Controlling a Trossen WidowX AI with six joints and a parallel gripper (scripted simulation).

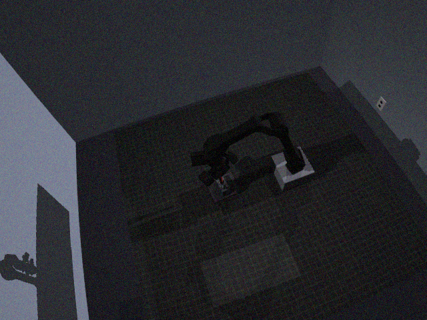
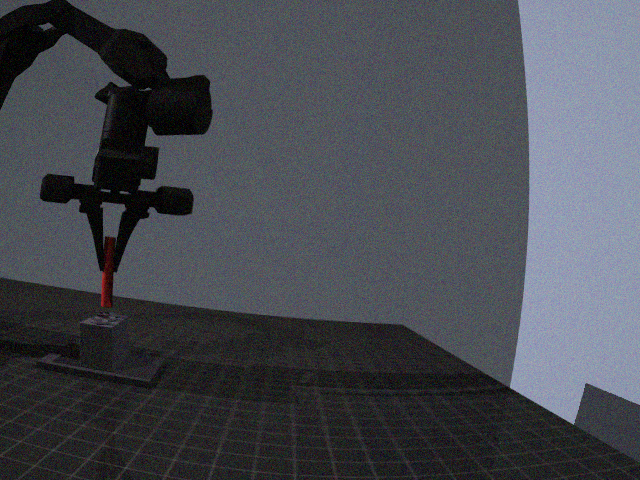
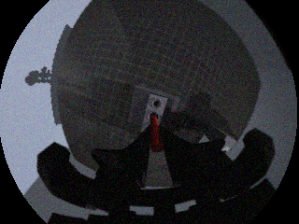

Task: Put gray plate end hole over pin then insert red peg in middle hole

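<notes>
The red peg is upright with a slight tilt. My gripper is shut on it around its middle, and its lower end is free. The gray plate lies flat on top of the block of the base. In the exterior view the peg's lower end is a little above the plate. In the wrist view the peg's tip overlaps the plate's middle hole; one end hole shows beyond it, and the other is hidden. The pin cannot be made out clearly.
The arm's pale mount stands to the right of the base in the top view. The table has a grid pattern. The arm casts dark shadows across it, and the scene is dim.
</notes>
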